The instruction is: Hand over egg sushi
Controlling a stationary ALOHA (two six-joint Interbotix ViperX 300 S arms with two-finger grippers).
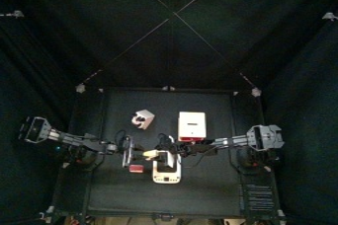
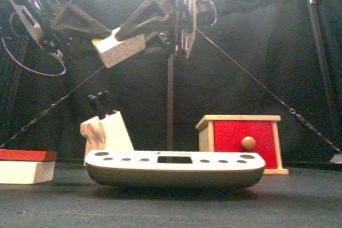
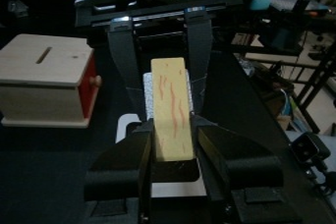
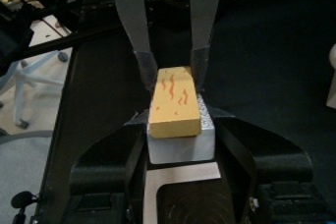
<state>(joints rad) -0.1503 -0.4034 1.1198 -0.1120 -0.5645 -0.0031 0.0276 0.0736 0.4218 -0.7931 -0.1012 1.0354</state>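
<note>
Nearest the table's front edge lies a white rectangular tray (image 2: 174, 169) with a dark rim of slots. Just behind it, toward the front left corner, sits a small red-and-white block (image 2: 27, 164); behind its right end stands a pale wooden box with a red front panel (image 2: 243, 142). A pale knife block rests farther back on the table (image 1: 211, 106), left of the box. Above the tray, off the table, the yellow-cream egg sushi block (image 3: 171, 110) hangs between both arms. The left gripper (image 3: 167, 154) has its jaws clamped on one end, and the right gripper (image 4: 178, 140) has its jaws closed around the other.
</note>
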